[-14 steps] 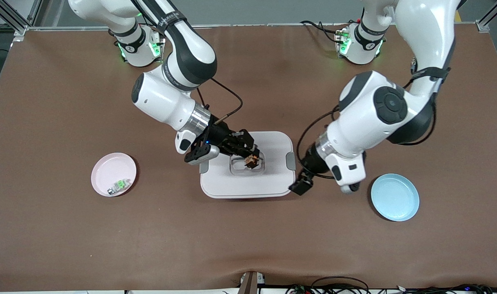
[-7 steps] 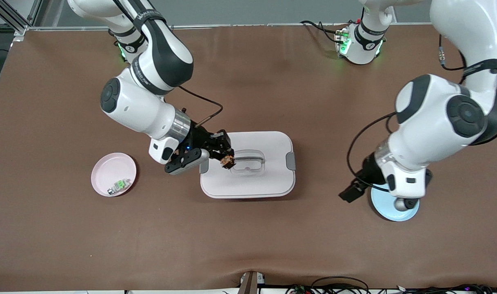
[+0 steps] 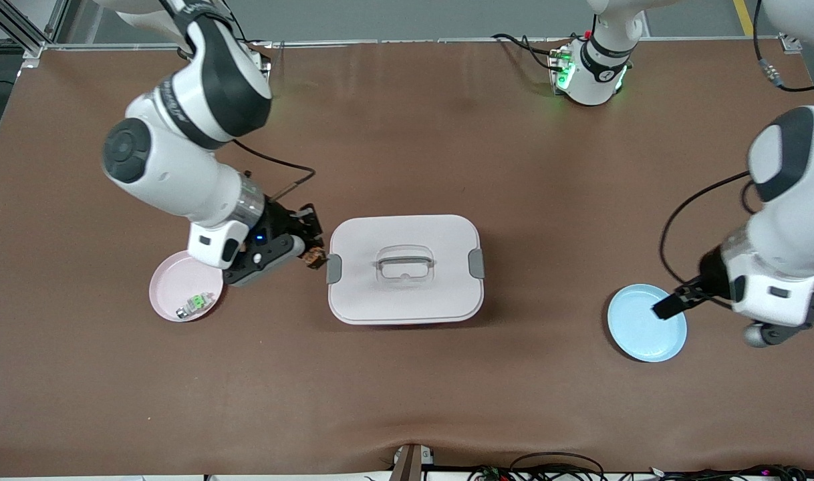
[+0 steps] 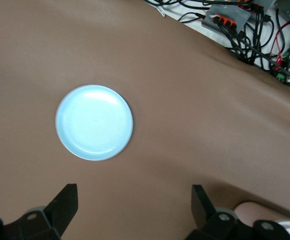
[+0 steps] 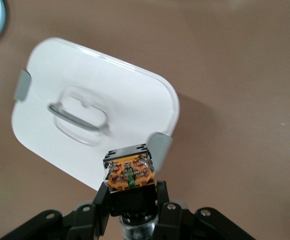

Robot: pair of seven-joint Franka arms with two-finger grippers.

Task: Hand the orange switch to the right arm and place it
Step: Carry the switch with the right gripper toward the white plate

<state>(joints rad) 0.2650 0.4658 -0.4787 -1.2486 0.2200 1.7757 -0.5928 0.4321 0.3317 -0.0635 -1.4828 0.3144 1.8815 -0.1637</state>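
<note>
Your right gripper (image 3: 311, 256) is clamped on the small black-and-orange switch (image 3: 313, 256), airborne between the round pink plate (image 3: 173, 277) and white lidded box (image 3: 405, 268); a shallow pinch could drop it short. Your left gripper (image 3: 667, 308) hangs spread over the round blue plate (image 3: 647, 332).

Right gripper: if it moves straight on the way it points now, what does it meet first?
Probably the grey side clip of the white lidded box; the right gripper holds the orange switch just beside it, though height is unclear.
</note>
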